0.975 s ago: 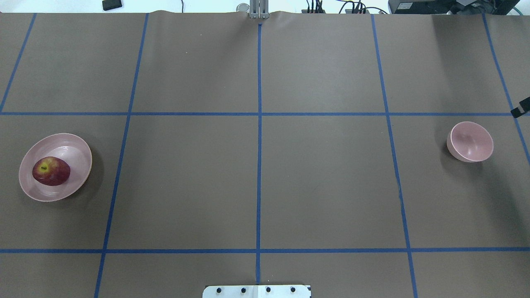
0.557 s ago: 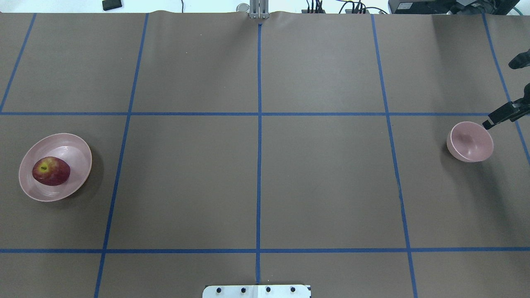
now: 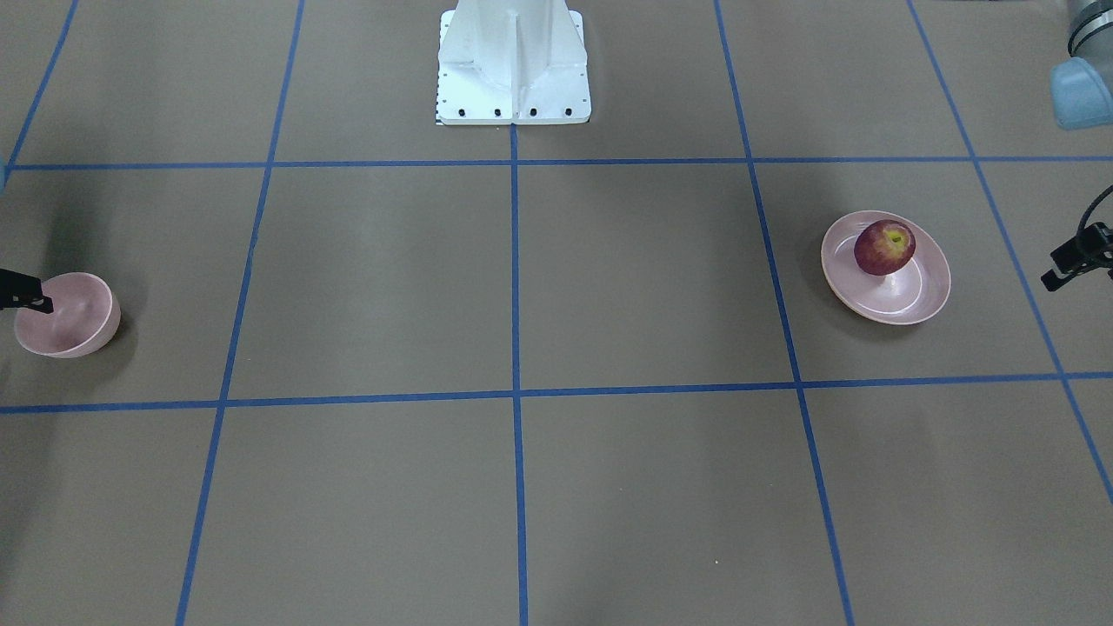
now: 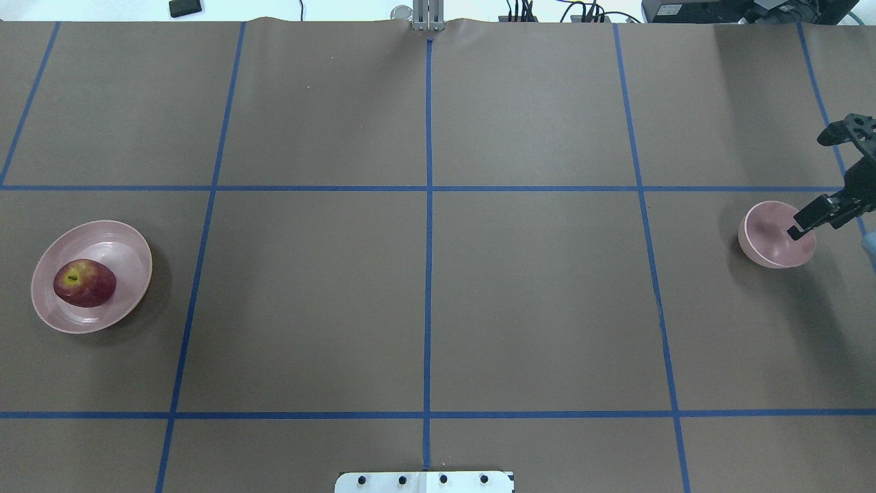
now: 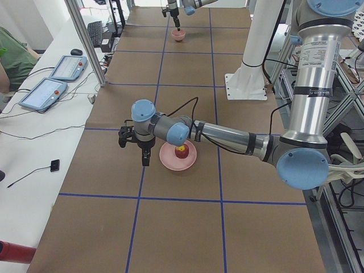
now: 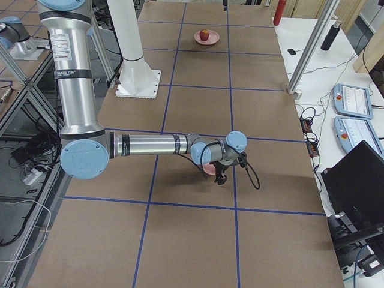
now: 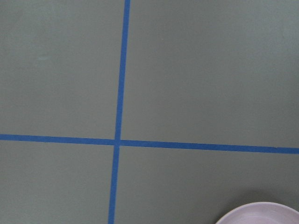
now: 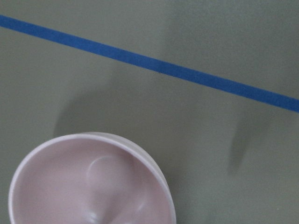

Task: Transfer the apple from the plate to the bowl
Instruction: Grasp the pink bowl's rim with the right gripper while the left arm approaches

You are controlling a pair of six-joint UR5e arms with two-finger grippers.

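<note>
Since the earlier frames the right hand (image 4: 809,183) has swung in from the desk's (image 4: 534,294) edge toward the bowl (image 4: 763,236). A second ago only a dark tip showed beyond the bowl. Now one finger (image 4: 802,224) lies over the bowl's rim on the side away from the plate (image 4: 126,250), and the other stands well apart, farther from the robot than the bowl. The bowl sits where it did, so the finger has probably not pushed it, though contact cannot be told from above. That hand is spread wide and holds nothing. The apple (image 4: 85,283) has not moved either: it rests on the plate, stem dimple up, well apart from the bowl at the desk's other end. The left hand (image 3: 1076,259) hangs just beyond the plate on the side away from the bowl, apart from apple and plate. Its fingers are spread wide. The transfer itself looks unstarted. The right hand seems to be readying to steady or take the bowl, and the apple has yet to be picked up.
</note>
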